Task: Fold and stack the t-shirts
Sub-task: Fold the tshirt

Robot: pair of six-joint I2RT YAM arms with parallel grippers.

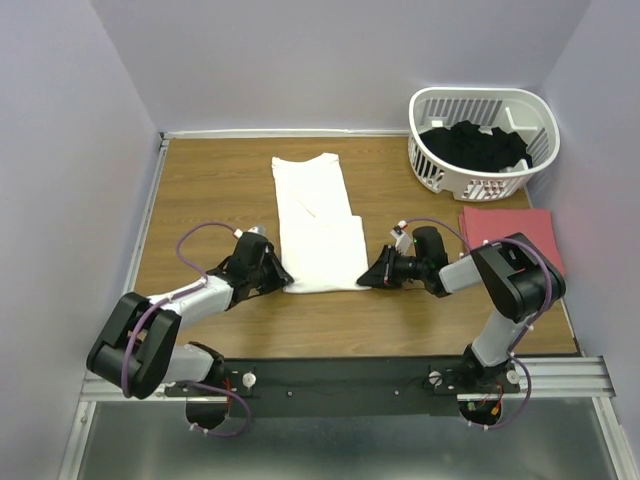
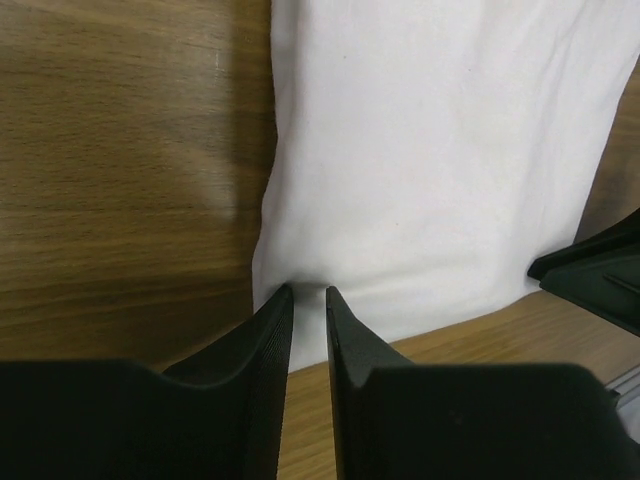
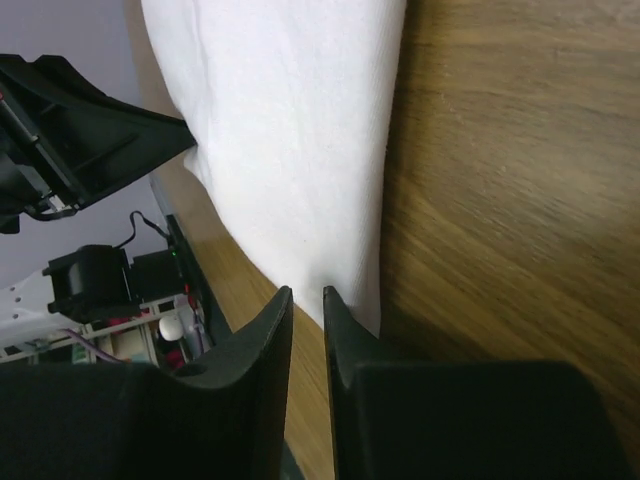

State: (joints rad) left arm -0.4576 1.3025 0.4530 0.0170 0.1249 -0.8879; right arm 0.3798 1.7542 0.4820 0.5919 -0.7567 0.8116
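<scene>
**Fold in progress, both arms at the near hem.** The brown wood-grain table [image 1: 200, 180] carries the large plain white cotton t-shirt [image 1: 312, 215] flat at its centre. The shirt lies as a long narrow panel with its collar to the far side. Its near part shows a doubled layer (apparently a fold already made), so a further fold toward the collar is judged to be the step in hand.

The white slatted plastic basket [image 1: 480, 92] at the far right holds dark garments. The plain salmon-red t-shirt [image 1: 510, 228] lies just in front of it as a flat folded rectangle, probably marking the stacking place.

Both arms reach low and inward with their forearms nearly level with the tabletop. One goes to each near corner of the white shirt, a symmetry suited to lifting the hem evenly.

The left gripper [image 2: 308, 290] and right gripper [image 3: 307, 292] each show jaws drawn to a narrow slit, tips at the cloth's edge. Whether cloth is pinched cannot be told.
</scene>
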